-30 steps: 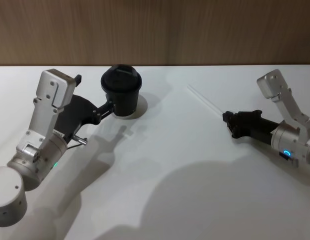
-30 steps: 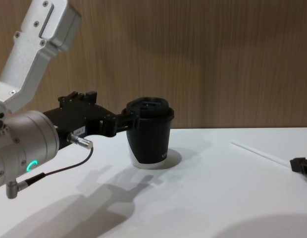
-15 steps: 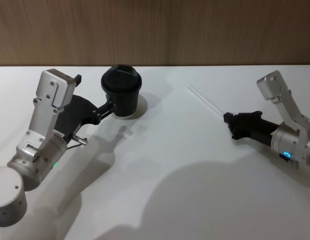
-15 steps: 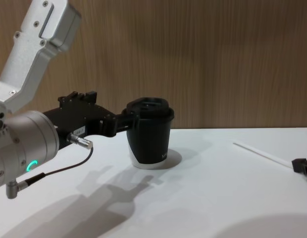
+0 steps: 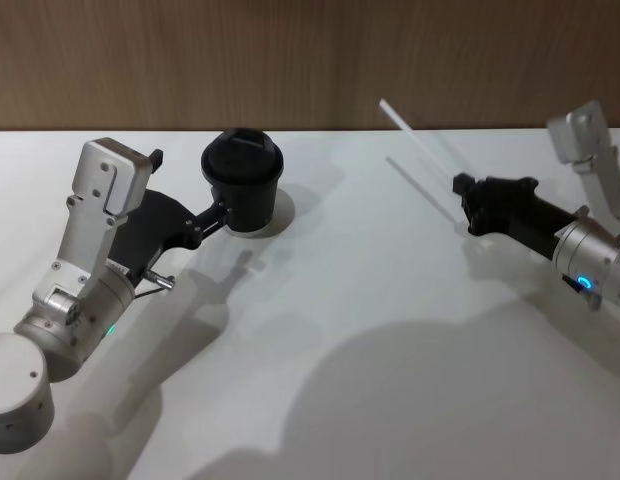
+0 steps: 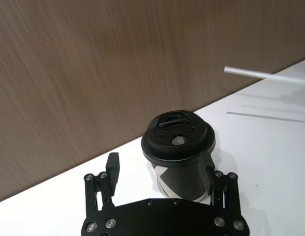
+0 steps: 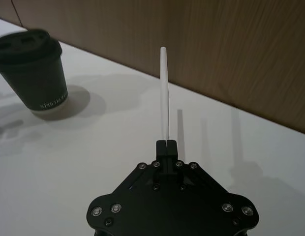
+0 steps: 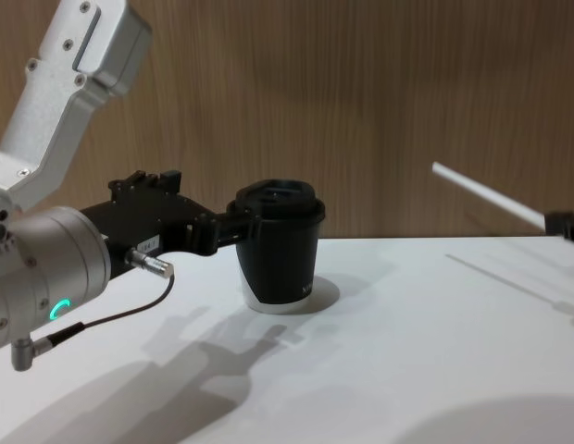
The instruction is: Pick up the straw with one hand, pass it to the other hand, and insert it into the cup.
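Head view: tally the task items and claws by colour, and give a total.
Black: 3 (cup, left claw, right claw)
White: 1 (straw)
Total: 4

Two grippers are counted: one left gripper [image 6: 159,169] and one right gripper [image 7: 167,143]. One cup [image 5: 242,180] stands between the left gripper's fingers. One straw [image 5: 415,135] sticks out from the right gripper's tips. One cable [image 8: 111,319] with one metal plug [image 8: 150,265] hangs just behind the left gripper. One table [image 5: 340,300] lies under both.
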Controlling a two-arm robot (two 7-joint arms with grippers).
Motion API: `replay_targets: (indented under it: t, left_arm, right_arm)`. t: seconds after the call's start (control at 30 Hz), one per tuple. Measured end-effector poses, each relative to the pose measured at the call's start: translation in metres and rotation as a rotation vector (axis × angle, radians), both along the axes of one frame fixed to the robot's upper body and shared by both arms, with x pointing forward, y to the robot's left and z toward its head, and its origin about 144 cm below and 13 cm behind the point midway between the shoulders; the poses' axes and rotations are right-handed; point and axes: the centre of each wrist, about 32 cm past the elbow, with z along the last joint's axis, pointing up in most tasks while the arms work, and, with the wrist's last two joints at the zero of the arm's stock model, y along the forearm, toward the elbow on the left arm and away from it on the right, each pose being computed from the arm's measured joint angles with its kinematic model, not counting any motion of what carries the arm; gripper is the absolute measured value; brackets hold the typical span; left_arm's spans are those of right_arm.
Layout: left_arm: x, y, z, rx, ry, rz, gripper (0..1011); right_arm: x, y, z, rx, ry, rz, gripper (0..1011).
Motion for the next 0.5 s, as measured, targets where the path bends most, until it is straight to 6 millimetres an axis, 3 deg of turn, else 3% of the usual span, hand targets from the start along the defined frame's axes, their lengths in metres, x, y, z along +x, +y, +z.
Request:
replay_targets:
  t: [0.5]
  left_arm:
    - [0.000,0.000,0.000,0.000,0.000,0.000,1001]
  right_arm:
    - [-0.016,0.021,0.040,0.184,-0.190,0.110,1]
